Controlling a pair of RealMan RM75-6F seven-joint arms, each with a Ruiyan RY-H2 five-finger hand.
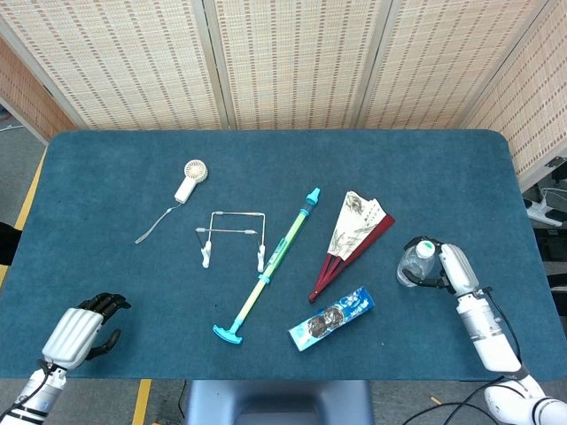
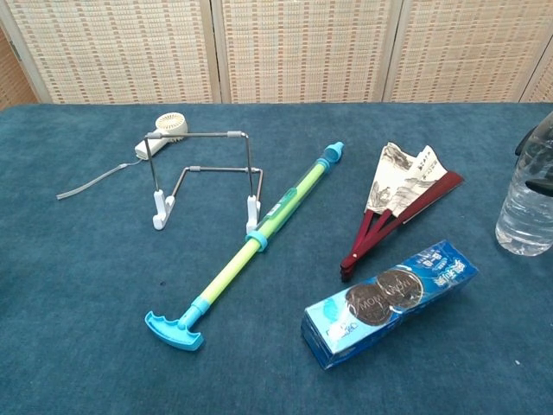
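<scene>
My right hand [image 1: 454, 267] grips a clear plastic water bottle [image 1: 413, 264] standing upright near the table's right edge. In the chest view the bottle [image 2: 525, 203] stands at the far right, with dark fingers [image 2: 542, 162] wrapped around its upper part. My left hand [image 1: 81, 330] hovers over the near left corner of the blue table [image 1: 106, 239], fingers loosely apart and holding nothing. It does not show in the chest view.
From left to right across the middle lie a white handheld fan [image 1: 190, 180] with a strap, a wire stand [image 1: 237, 213], a green and cyan pump tube [image 1: 270, 264], a paper folding fan [image 1: 354, 232] and a blue cookie box [image 1: 332, 319].
</scene>
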